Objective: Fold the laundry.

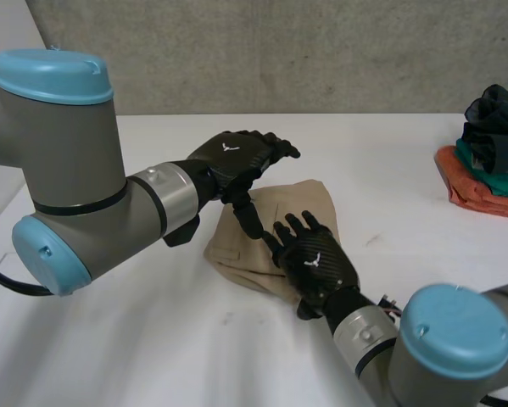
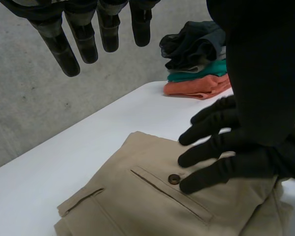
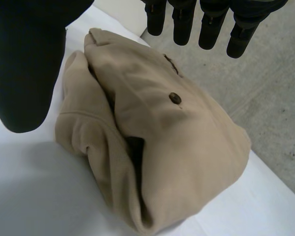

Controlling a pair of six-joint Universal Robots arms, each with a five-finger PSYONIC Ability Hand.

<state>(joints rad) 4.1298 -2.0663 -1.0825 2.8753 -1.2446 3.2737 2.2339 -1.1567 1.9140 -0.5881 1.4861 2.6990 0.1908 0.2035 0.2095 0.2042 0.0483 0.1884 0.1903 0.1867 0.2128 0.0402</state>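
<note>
the folded beige trousers (image 1: 309, 202) lie about the middle of the white table (image 1: 126, 339), bunched into a thick packet with a back pocket and its dark button (image 2: 174, 179) facing up. the right hand (image 1: 319, 261) moves just above the part of the packet nearest the table's front edge, palm down. in the left wrist view its fingers (image 2: 213, 147) are straight and spread, their tips hovering over the cloth just beside the button and the pocket slit. it pinches nothing and nothing is curled round the fabric. in its own wrist view the fingertips (image 3: 211, 27) reach out over the trousers (image 3: 186, 142) and the button (image 3: 175, 98) sits just short of them, while the thumb (image 3: 26, 64) stands off to the side of the packet, over the table.

the left hand (image 1: 237, 157) hangs in the air above the packet's far-left part, clear of the cloth at the palm. its fingers (image 2: 71, 51) are straight, apart and empty, pointing toward the table's right edge. its thumb (image 1: 252, 219) angles down toward the trousers close to the right hand's fingertips; whether it touches the cloth cannot be told.

well apart from the trousers, at the far right edge of the table, sits a pile of clothes (image 1: 491, 157), dark pieces on top, teal below, orange at the bottom.
</note>
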